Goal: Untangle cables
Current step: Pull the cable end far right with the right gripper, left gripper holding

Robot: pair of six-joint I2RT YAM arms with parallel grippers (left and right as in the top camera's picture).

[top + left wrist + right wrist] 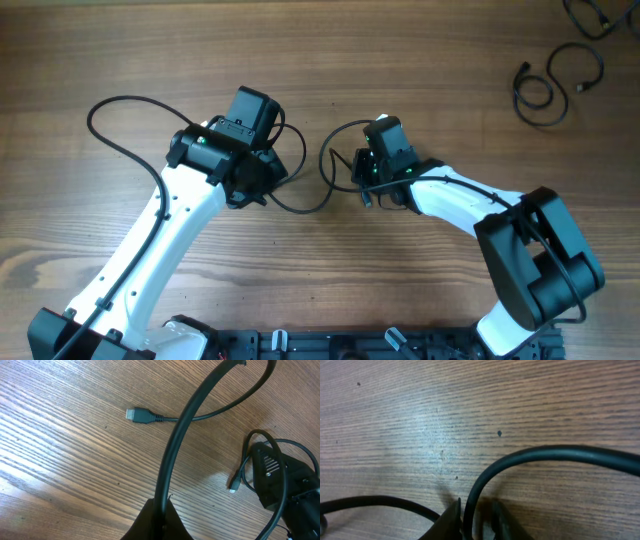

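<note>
A thin black cable (310,208) loops across the table between my two grippers. My left gripper (262,188) is shut on it. In the left wrist view the cable (172,450) rises in a curve from the closed fingers (161,517). The same cable ends in a flat plug (135,414) lying on the wood, and a small plug (233,487) lies near the right gripper (272,480). My right gripper (365,192) is down on the table. Its fingers (477,522) are narrowly apart, with the cable (560,452) passing between them against the left finger.
Loose coils of black cable (553,85) lie at the far right, with more (592,14) at the top right corner. A black wire (100,108) loops out to the left of the left arm. Another cord (370,501) crosses the lower left of the right wrist view.
</note>
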